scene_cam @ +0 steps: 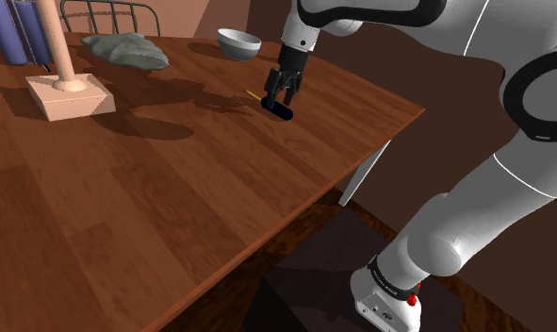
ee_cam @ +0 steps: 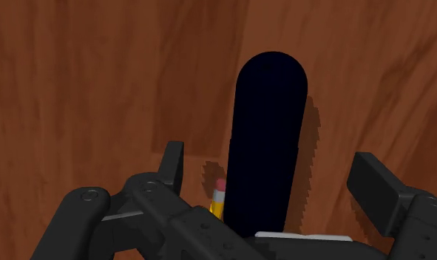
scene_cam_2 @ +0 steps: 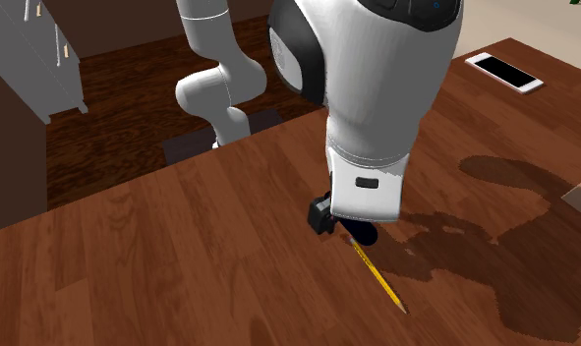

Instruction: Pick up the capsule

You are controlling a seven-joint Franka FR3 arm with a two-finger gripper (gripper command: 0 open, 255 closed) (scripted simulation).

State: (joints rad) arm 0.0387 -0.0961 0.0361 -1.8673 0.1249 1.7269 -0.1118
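Gripper, fingers spread, straddles the dark capsule lying flat on the table, untouched, evidently lined up for closing; pencil at its 10 o'clock in shoulder view.

White arm outstretched, black claw low, downward (fingers wide apart)

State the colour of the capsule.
The capsule is plain black all over, clearest in the wrist view.
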